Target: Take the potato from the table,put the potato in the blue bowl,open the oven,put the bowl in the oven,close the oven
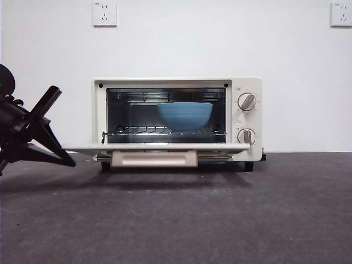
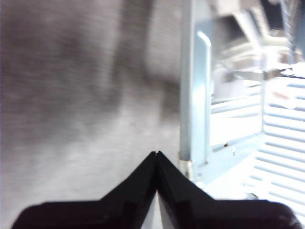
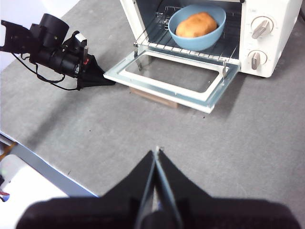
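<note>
The oven [image 1: 248, 82] stands at the back of the table [image 1: 220, 214] with its glass door [image 1: 159, 147] folded down flat. On the wire rack inside sits the blue bowl [image 1: 185, 115]. In the right wrist view the potato [image 3: 196, 25] lies in that bowl [image 3: 202, 44]; the front view hides it behind the bowl's wall. My left gripper [image 3: 108, 83] is shut on nothing, its tip at the left corner of the open door [image 3: 209, 98], low by the table [image 1: 70, 161]. My right gripper [image 3: 156, 152] is shut and empty, held back above the table in front of the oven.
The beige handle [image 1: 154, 159] hangs under the door's front edge. Two knobs [image 1: 246, 102] sit on the oven's right panel. A pale table edge [image 3: 43, 167] runs along one side of the right wrist view. A white wall with sockets [image 1: 104, 14] stands behind.
</note>
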